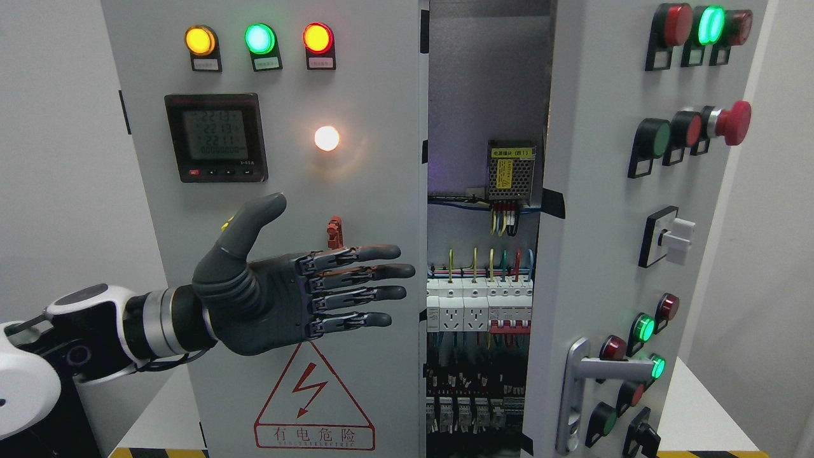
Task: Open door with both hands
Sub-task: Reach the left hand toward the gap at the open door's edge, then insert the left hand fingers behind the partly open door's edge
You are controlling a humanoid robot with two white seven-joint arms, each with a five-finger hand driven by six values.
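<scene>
We hold our left hand (280,299) flat, four fingers (375,272) released, beside two doors: left door (356,191) shut, right door (598,210) ajar.

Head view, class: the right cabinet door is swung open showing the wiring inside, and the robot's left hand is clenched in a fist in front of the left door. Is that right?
Not quite. The head view shows the left hand open, fingers stretched flat toward the gap, not clenched. The right door is open, and the hand is in front of the left door.
</scene>
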